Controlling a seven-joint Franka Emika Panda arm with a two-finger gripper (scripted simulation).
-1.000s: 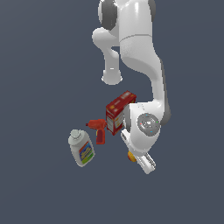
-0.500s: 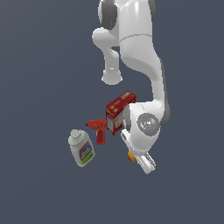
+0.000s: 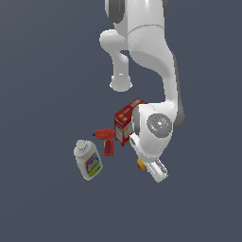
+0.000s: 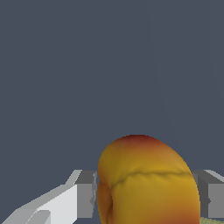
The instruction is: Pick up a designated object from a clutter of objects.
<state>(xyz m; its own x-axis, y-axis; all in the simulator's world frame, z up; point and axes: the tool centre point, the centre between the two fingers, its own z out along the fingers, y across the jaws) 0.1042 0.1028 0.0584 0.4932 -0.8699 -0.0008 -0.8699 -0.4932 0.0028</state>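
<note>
A Franka arm's gripper (image 4: 146, 199) clenches the yellow-orange fruit (image 4: 146, 181) between both fingers (image 4: 85, 192). In the exterior view the fruit (image 3: 141, 163) peeks out at five o'clock from the red cracker box (image 3: 125, 124), beside the red drill (image 3: 106, 140) and white bottle (image 3: 88, 159).

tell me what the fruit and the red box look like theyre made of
Fruit: soft matte skin, yellow-orange blushing red, with a crease, like a real peach or a foam copy. Red box: likely printed cardboard, given its flat faces and label.
</note>
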